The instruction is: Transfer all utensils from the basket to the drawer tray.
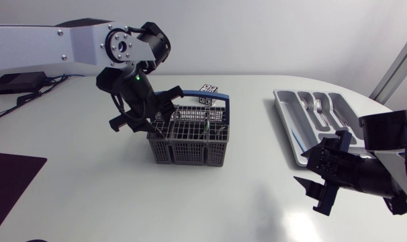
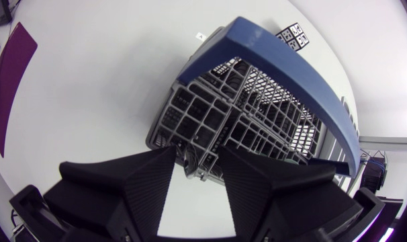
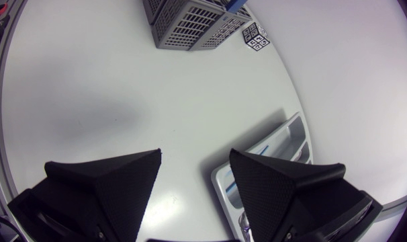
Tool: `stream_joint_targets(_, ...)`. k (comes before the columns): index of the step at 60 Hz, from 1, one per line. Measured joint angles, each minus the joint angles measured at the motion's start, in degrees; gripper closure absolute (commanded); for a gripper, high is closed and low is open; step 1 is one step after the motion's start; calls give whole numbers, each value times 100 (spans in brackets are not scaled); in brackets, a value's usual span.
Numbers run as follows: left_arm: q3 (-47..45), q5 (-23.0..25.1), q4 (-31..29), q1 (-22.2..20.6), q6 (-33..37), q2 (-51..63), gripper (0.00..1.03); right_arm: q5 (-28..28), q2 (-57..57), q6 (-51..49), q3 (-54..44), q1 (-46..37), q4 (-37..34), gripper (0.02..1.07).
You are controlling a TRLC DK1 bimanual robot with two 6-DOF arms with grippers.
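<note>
The grey wire basket [image 1: 190, 142] with a blue handle [image 1: 210, 99] stands mid-table. A pale green utensil [image 1: 206, 128] sticks up inside it. My left gripper [image 1: 152, 123] hangs over the basket's left end. In the left wrist view the left gripper [image 2: 198, 169] is open, its fingers [image 2: 150, 185] partly closed around the near corner compartment of the basket [image 2: 190, 114]. A slim dark piece [image 2: 189, 160] stands in the gap. The grey drawer tray [image 1: 287, 128] lies at the right with forks [image 1: 319, 106] in it. My right gripper [image 1: 316, 183] sits open and empty near the table's front right.
A small black-and-white marker cube [image 1: 209, 89] sits just behind the basket. A purple mat [image 1: 9, 176] lies at the front left edge. In the right wrist view the right gripper [image 3: 193, 158] faces bare table, with the tray's corner [image 3: 270, 161] beside it.
</note>
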Motion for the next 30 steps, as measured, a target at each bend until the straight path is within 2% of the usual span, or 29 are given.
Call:
stream_joint_targets(10, -33, -81, 72, 0, 0, 2, 92, 22, -13, 42, -76, 70, 0, 33)
stream_joint_targets(12, -35, -114, 72, 0, 0, 7, 100, 24, -17, 42, -85, 79, 0, 33)
stream_joint_targets(18, -44, -435, 96, -2, -42, 13, 100, 61, -24, 42, -87, 94, 0, 33)
stream_joint_targets(30, -142, -494, 125, -94, -42, 13, 100, 107, -24, 42, -101, 98, 2, 33)
